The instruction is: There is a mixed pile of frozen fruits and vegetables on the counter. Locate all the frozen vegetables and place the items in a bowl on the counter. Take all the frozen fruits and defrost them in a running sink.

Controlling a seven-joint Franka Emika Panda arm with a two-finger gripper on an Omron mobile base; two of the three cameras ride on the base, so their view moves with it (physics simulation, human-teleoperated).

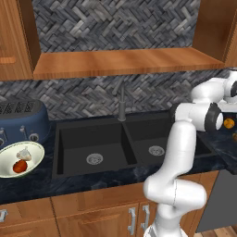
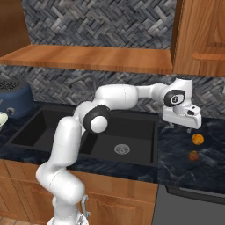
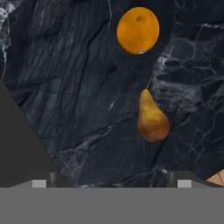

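Observation:
Two frozen fruits lie on the dark marbled counter (image 3: 70, 87) right of the sink (image 2: 132, 123): a round orange (image 3: 138, 29) (image 2: 197, 139) and a brownish-yellow pear (image 3: 152, 119) (image 2: 193, 155). My gripper (image 2: 187, 127) (image 3: 111, 183) hovers above them, open and empty, its fingertips (image 3: 39, 183) spread wide with the pear just ahead of them. At the far left the bowl (image 1: 37, 159) holds the frozen vegetables, a pale garlic bulb (image 1: 24, 155) and a red tomato (image 1: 19, 167).
The black double-basin sink (image 1: 129, 148) has a slim faucet (image 1: 122, 104) behind it; no water shows. A blue toaster (image 1: 23, 121) stands behind the bowl. A wooden shelf and wall cabinets hang above. The counter's front edge runs close below the fruits.

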